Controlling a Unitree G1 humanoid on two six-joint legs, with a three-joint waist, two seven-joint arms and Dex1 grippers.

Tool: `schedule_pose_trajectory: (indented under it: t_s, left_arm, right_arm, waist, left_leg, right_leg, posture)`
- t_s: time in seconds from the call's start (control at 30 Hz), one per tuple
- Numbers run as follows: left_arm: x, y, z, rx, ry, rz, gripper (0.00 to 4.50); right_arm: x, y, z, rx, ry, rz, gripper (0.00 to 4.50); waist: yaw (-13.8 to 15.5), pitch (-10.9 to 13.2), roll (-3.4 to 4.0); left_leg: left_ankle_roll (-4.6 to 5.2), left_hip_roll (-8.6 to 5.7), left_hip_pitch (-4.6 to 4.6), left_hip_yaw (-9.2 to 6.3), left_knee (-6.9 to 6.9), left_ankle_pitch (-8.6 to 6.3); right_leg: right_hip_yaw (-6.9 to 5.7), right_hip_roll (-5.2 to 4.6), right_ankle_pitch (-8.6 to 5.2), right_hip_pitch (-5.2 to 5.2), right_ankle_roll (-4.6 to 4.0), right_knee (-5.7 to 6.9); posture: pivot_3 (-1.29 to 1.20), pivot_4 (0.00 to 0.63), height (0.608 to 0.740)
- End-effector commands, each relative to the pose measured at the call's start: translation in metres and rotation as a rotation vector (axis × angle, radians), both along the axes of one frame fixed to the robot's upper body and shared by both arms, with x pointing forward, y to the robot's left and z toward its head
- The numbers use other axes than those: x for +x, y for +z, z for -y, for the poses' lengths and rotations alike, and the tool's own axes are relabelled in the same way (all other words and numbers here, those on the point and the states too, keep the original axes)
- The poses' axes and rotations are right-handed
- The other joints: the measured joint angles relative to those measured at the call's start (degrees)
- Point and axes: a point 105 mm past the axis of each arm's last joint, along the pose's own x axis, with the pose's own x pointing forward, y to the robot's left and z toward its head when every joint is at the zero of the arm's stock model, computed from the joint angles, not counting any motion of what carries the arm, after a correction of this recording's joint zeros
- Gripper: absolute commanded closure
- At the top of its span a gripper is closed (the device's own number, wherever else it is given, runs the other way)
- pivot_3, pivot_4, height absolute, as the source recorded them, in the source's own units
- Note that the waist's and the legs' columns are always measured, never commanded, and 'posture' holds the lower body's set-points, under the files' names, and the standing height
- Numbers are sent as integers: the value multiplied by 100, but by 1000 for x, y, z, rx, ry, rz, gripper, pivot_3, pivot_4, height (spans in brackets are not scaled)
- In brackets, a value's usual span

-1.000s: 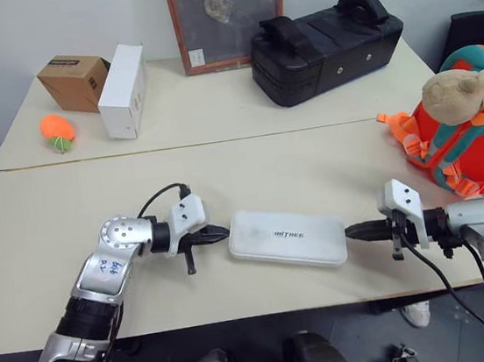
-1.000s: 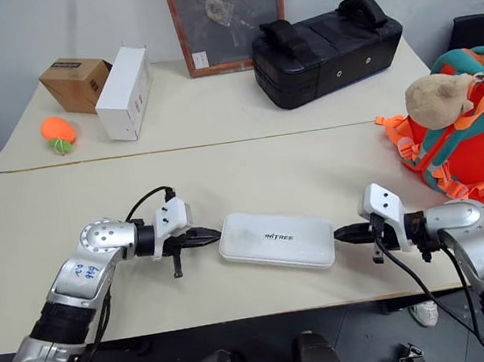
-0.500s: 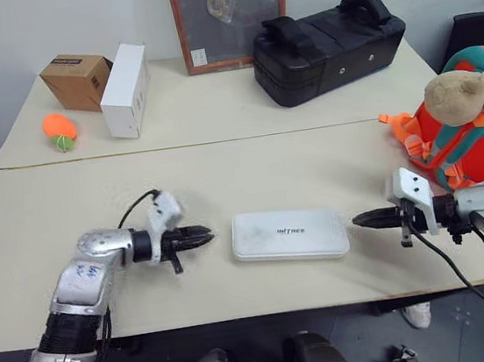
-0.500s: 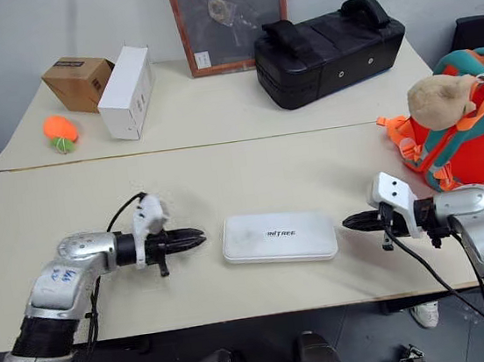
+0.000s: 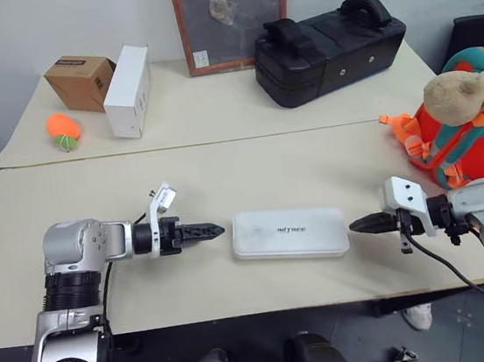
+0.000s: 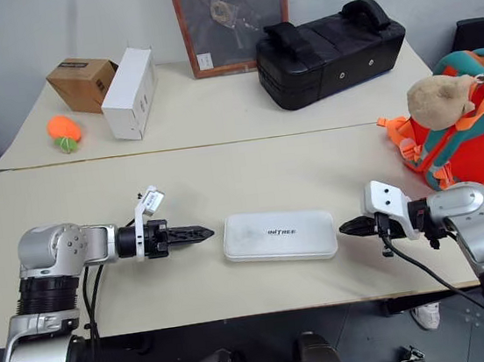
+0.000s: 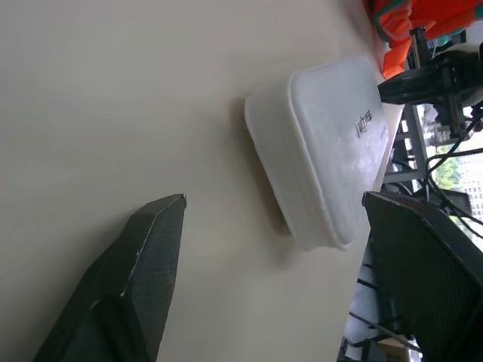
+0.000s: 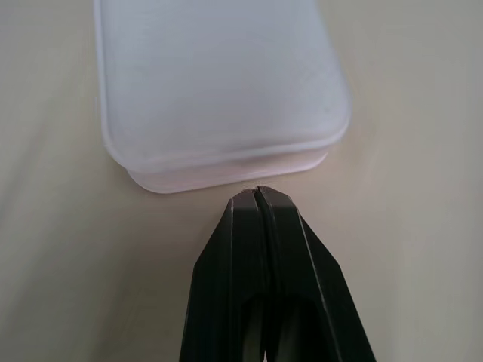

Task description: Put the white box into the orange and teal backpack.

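Observation:
The white box (image 5: 290, 233) lies flat on the near table, lettering up. My left gripper (image 5: 217, 230) points at the box's left end from a short gap away; in the left wrist view its fingers (image 7: 136, 279) stand wide open with the box's end (image 7: 332, 143) ahead of them. My right gripper (image 5: 354, 226) is shut, and its tip (image 8: 256, 192) sits just off the box's right end (image 8: 219, 83). The orange and teal backpack (image 5: 483, 129) stands upright at the table's right edge, a tan plush toy (image 5: 456, 93) hanging on its front.
On the far table stand a black hard case (image 5: 329, 44), a framed picture (image 5: 230, 15) against the wall, a white carton (image 5: 127, 90), a brown cardboard box (image 5: 80, 82) and an orange toy (image 5: 61, 131). A seam divides the two tables.
Both grippers have backed off the box's ends, which they touched a second ago. The left gripper has rolled and opened. The box now lies square to the table edge instead of skewed.

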Motion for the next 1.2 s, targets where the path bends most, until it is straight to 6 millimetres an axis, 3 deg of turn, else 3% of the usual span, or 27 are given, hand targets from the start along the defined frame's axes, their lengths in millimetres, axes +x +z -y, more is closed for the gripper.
schedule_pose_trajectory:
  t_s: [0.03, 0.4, 0.67, 0.77, 1.0, 1.2]
  left_arm:
    - [-4, -11, 16, 4, -31, -69, 561]
    - [4, -2, 76, -92, -129, -135, 561]
    - [9, 8, 88, -122, -157, -131, 561]
    - [12, 13, 87, -153, -155, -122, 1156]
    - [8, 20, 83, -197, -173, -110, 3175]
    - [13, 33, 70, -261, -117, -25, 3263]
  right_arm:
    - [-2, 2, -9, 5, 35, 26, 4500]
    - [0, -2, -11, 4, 25, 38, 4500]
    - [-1, -5, -11, 10, 8, 45, 4500]
    - [-2, -6, -10, 12, 2, 45, 4500]
    - [-4, -8, -8, 20, -13, 45, 4500]
    - [5, 7, -2, 96, -143, 116, 4500]
  waist:
    - [6, 0, 0]
    - [24, 0, 0]
    - [-5, 2, -2]
    - [-2, 2, -2]
    - [0, 3, -4]
    - [-8, 4, -4]
  left_leg:
    - [0, 0, 5, -3, 0, 0]
    - [-1, -6, 17, -40, 5, -5]
    - [-7, -2, 13, -41, -1, -8]
    - [-7, -2, 13, -41, -1, -7]
    - [-8, -3, 12, -41, -6, -8]
    - [-9, -2, 13, -41, -9, -8]
  right_leg:
    - [-3, -1, 0, 6, 0, 0]
    - [-32, -3, 0, 50, 1, -26]
    - [-34, 2, 0, 47, 1, -36]
    - [-34, 2, 0, 47, 1, -36]
    - [-36, 1, 0, 47, 1, -44]
    - [-35, 2, 0, 47, 1, -45]
  posture:
    - [0, 150, 740]
    - [0, 150, 740]
    - [0, 150, 740]
    - [0, 150, 740]
    - [0, 150, 740]
    - [0, 150, 740]
